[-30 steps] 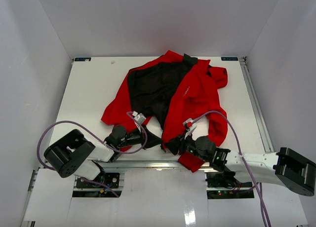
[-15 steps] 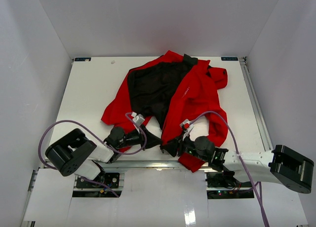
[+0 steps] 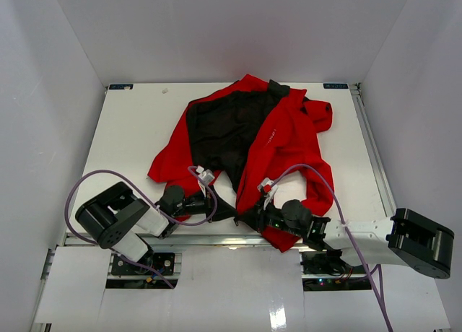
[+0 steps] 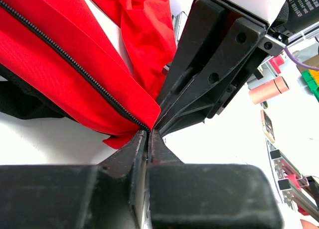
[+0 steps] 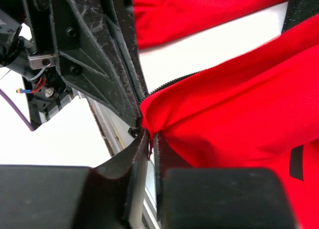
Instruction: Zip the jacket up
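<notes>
The red jacket (image 3: 289,141) lies open on the white table, its black lining (image 3: 220,130) facing up. Both grippers meet at its near hem. My left gripper (image 3: 229,211) is shut on the bottom end of one zipper edge; in the left wrist view (image 4: 149,131) the black zipper teeth (image 4: 75,64) run right into the closed jaws. My right gripper (image 3: 250,216) is shut on the same bottom end, as the right wrist view (image 5: 149,134) shows. The two grippers almost touch, tip to tip. The slider's pull tab hangs between them.
The table's near metal rail (image 3: 216,239) runs just below the grippers. Purple cables (image 3: 317,177) loop over the jacket's right sleeve and beside the left arm. White walls enclose the table on three sides. A pink cylinder (image 4: 269,89) and clutter lie beyond the table.
</notes>
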Available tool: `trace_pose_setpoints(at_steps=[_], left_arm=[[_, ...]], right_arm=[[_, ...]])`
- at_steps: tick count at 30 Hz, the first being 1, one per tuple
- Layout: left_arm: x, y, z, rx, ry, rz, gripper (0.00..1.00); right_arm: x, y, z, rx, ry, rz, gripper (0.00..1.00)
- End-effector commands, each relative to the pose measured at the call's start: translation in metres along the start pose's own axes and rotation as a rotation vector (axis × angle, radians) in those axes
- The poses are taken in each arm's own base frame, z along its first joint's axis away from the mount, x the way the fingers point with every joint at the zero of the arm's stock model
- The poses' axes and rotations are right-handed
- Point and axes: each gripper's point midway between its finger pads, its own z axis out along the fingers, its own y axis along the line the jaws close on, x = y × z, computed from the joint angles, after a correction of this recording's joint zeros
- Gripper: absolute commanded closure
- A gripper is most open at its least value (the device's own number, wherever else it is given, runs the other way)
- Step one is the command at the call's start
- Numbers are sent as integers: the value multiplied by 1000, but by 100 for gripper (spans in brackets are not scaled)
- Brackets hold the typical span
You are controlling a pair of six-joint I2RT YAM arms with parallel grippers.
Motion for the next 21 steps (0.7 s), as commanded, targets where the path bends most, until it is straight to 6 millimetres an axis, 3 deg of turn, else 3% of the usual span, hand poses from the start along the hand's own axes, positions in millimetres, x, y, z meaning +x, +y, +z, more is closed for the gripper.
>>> trace_pose_setpoints(at_steps=[1,7,21], left_arm=[[-36,-50,1,227,-121,205,77],[-34,-42,5,203,-102,190,52],[-28,-23,20,149,-9,143,53]], right_arm=[[-25,13,3,-60,-99,-32,92],[-23,13,2,-67,-97,-37,92],[-20,12,5,-60,-84,-37,92]])
